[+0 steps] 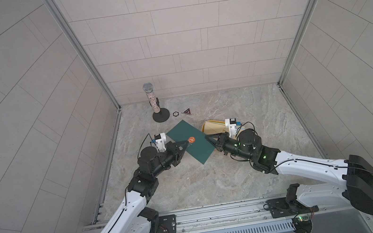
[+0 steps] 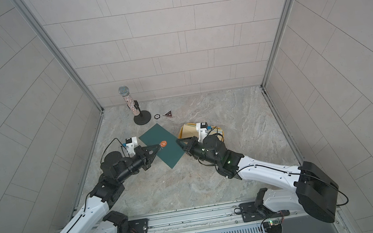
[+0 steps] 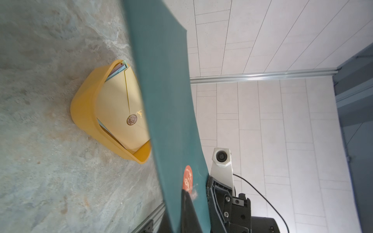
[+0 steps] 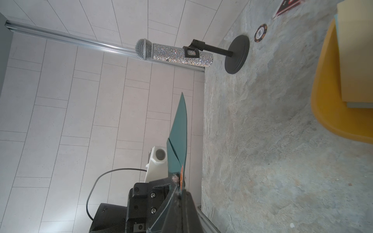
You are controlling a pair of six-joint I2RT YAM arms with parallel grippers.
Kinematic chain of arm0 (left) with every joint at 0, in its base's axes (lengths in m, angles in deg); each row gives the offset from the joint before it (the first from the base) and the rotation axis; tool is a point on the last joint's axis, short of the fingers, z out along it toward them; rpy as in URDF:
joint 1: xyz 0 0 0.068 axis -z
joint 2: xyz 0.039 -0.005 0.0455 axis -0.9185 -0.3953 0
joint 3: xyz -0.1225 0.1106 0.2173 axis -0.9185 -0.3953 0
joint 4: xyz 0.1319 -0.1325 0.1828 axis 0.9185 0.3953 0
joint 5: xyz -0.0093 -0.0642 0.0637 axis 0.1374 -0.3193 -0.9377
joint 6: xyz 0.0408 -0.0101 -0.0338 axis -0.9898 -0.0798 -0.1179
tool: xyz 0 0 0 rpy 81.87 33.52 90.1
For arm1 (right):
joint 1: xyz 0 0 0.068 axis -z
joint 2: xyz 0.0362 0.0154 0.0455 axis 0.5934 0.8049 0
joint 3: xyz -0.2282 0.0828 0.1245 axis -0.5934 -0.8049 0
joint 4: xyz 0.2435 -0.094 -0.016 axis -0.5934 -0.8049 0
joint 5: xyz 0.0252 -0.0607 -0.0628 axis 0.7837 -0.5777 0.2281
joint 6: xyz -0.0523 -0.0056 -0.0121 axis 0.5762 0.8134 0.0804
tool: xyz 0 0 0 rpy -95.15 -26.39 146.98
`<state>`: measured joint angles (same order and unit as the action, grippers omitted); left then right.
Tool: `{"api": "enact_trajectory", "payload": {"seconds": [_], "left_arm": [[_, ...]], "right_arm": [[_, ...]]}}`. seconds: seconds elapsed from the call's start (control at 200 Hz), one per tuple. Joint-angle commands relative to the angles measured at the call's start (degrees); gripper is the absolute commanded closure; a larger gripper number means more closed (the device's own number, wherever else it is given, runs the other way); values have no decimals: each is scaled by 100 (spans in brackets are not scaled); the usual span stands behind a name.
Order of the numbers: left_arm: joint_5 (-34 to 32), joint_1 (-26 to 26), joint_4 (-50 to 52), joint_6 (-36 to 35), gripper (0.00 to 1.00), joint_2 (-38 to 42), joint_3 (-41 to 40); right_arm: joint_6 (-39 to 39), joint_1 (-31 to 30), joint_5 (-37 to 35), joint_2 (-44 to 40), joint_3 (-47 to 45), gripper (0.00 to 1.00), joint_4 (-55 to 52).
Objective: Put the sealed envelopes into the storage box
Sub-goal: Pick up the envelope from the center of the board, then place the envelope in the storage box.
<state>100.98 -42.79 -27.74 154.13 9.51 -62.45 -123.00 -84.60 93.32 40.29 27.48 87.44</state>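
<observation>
- Dark green envelope [image 1: 197, 150] hangs above the worktop [image 1: 191, 190], roughly level and sealed face up, between the two arms.
- Its long axis runs from about 11 o'clock to 5 o'clock in both top views, and the orange seal sticker [image 1: 191, 140] sits about mid-face.
- Left jaws reach in over the 8 o'clock long edge and are pressed together on the paper, their tips at the sticker.
- Right jaws meet the opposite long edge; I cannot tell whether they grip it or stand slack.
- Step in hand, as I judge it: a mid-air handover or re-grip before stowing.
- Storage box [image 3: 84, 96] lies just beside the envelope toward 2 o'clock, with a cream envelope [image 3: 119, 105] topping others inside.
- Next move calls for one arm to let go, a swing toward 2 o'clock, a turn of the long axis to match the box's opening, then lowering flat.
</observation>
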Motion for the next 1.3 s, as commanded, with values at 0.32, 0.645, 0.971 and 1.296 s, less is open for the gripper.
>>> {"api": "enact_trajectory", "payload": {"seconds": [0.32,0.645,0.971,1.296], "left_arm": [[-655,16,4428,-5084,100,-924,3072],[-729,513,5564,-9401,100,-3212,5610],[-1939,1577,7917,-12703,100,-6409,9272],[-2552,2284,8187,-13835,100,-7850,10411]], "right_arm": [[3399,1036,-664,-1807,-395,50,-4501],[3864,1891,-1504,-3873,-1429,54,-5728],[3783,2282,-1110,-3807,-1531,54,-5848],[3627,2720,-619,-4070,-1789,55,-5957]]}}
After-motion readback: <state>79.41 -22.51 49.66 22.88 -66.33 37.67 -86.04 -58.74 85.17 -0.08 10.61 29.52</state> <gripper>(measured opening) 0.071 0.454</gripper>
